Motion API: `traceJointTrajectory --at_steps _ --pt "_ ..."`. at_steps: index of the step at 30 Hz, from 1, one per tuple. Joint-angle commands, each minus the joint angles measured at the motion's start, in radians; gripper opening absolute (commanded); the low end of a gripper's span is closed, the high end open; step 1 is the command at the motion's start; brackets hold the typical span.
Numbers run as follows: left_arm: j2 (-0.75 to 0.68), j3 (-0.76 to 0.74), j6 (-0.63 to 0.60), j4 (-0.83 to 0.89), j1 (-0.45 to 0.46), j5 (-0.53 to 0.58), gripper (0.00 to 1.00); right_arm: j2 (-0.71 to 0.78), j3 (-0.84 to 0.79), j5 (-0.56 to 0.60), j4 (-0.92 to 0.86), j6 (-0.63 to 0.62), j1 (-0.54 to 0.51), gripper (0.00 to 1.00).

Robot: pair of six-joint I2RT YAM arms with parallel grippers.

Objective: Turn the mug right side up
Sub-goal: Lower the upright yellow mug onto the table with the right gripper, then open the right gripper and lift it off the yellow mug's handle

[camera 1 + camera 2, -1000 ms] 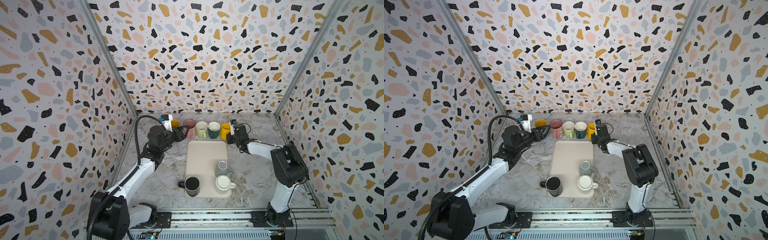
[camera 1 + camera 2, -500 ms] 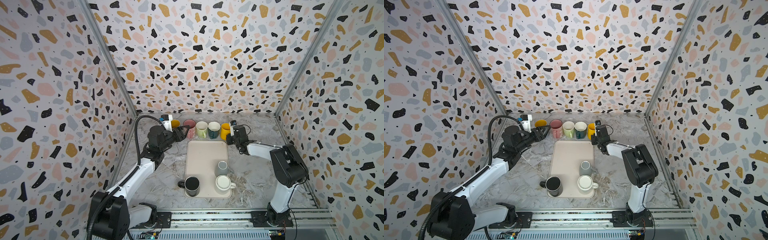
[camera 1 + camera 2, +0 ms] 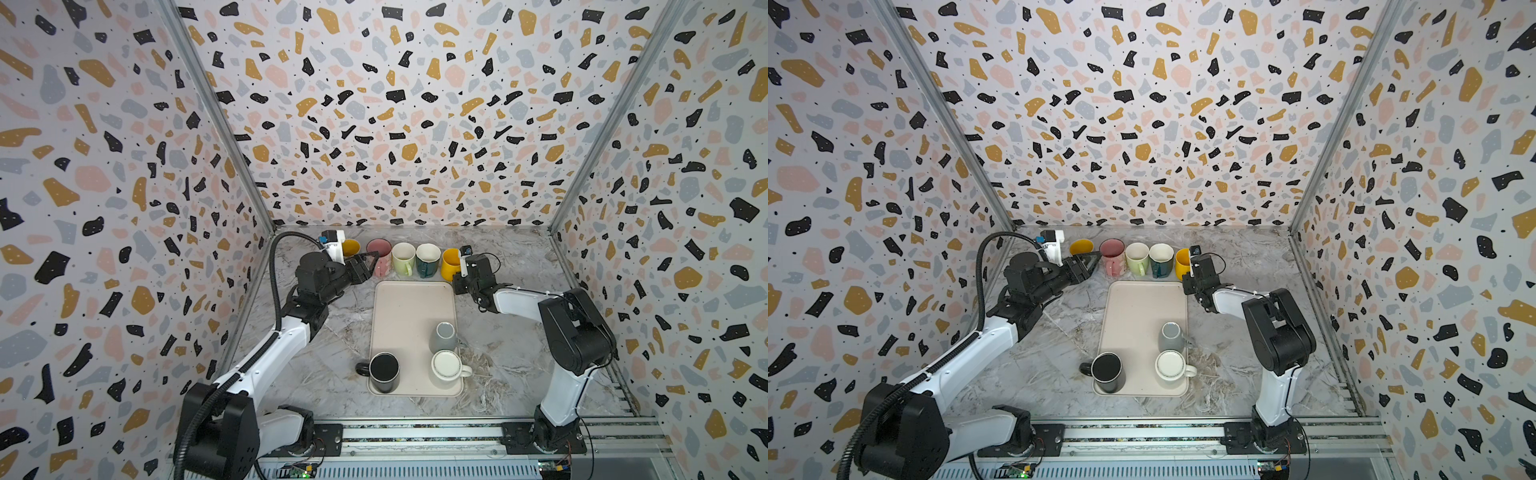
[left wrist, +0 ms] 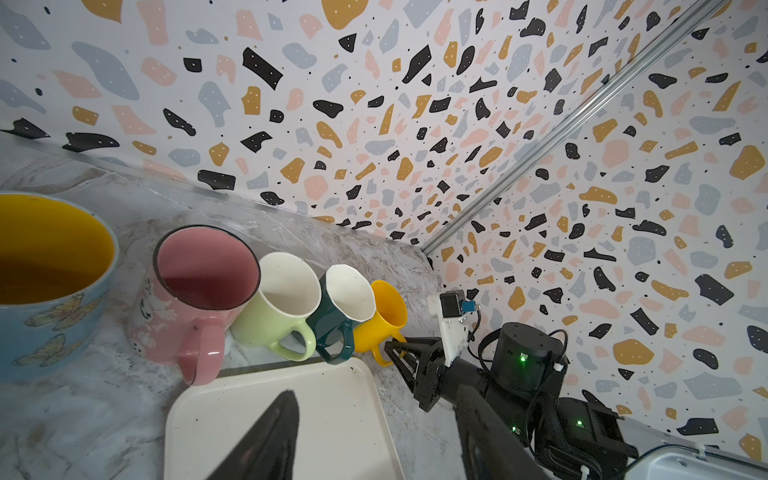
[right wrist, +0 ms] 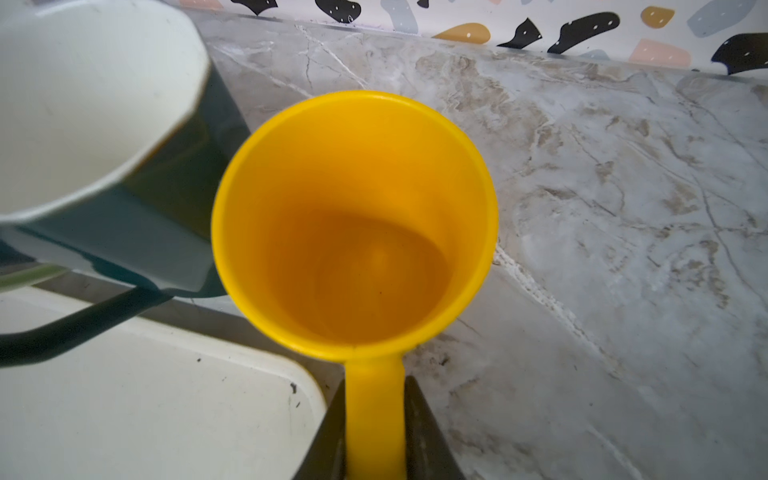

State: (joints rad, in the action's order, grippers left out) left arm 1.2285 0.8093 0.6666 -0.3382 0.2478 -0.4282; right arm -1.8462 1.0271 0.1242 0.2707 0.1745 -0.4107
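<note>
A yellow mug (image 5: 357,216) stands upright, mouth up, at the right end of a row of mugs by the back wall (image 3: 451,262) (image 3: 1182,262). My right gripper (image 5: 374,388) (image 3: 458,272) (image 3: 1188,275) is shut on its handle (image 5: 375,415), one finger against each side. My left gripper (image 4: 374,440) (image 3: 368,259) (image 3: 1089,262) hangs open beside the pink mug (image 3: 379,254) (image 4: 199,286), with nothing between its fingers. On the cream tray (image 3: 409,303) a grey mug (image 3: 444,336) appears to be bottom up.
The back row also holds a blue butterfly mug (image 4: 45,286), a pale green mug (image 3: 403,257) and a dark teal mug (image 3: 428,258). A black mug (image 3: 384,372) and a white mug (image 3: 446,365) stand at the tray's near end. The patterned walls close in on three sides.
Both arms stay almost still. The right gripper remains at the yellow mug's handle, its jaws slightly wider than before.
</note>
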Motion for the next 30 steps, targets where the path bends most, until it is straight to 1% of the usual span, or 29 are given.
traceJointTrajectory --at_steps 1,5,9,13,16,20,22,25,27,30 --pt "-0.018 -0.015 -0.006 -0.044 -0.006 0.007 0.61 0.021 -0.003 0.011 -0.021 0.004 -0.004 0.24" --pt "-0.022 -0.018 -0.007 -0.044 -0.007 0.011 0.62 0.03 -0.007 0.009 -0.03 0.006 -0.003 0.3" --pt "-0.028 -0.022 -0.009 -0.044 -0.007 0.01 0.62 0.066 -0.025 0.007 -0.033 0.009 -0.008 0.42" --pt "-0.038 -0.025 -0.015 -0.038 -0.006 0.012 0.62 0.141 -0.051 -0.006 -0.034 0.005 -0.013 0.53" --pt "-0.048 -0.02 -0.037 -0.018 -0.006 0.017 0.62 0.218 -0.062 -0.016 -0.056 0.003 -0.013 0.57" --pt "-0.062 -0.009 -0.068 0.017 -0.007 0.027 0.62 0.329 -0.06 -0.052 -0.146 0.031 -0.013 0.61" --pt "-0.071 -0.007 -0.081 0.038 -0.007 0.049 0.62 0.377 -0.024 -0.078 -0.268 0.095 -0.013 0.61" --pt "-0.085 -0.009 -0.103 0.07 -0.007 0.072 0.62 0.429 0.057 -0.214 -0.474 0.185 -0.01 0.57" --pt "-0.096 -0.017 -0.11 0.076 -0.008 0.08 0.62 0.474 0.064 -0.312 -0.542 0.252 -0.007 0.56" --pt "-0.112 -0.036 -0.108 0.073 -0.008 0.09 0.62 0.544 0.042 -0.469 -0.598 0.342 0.009 0.56"
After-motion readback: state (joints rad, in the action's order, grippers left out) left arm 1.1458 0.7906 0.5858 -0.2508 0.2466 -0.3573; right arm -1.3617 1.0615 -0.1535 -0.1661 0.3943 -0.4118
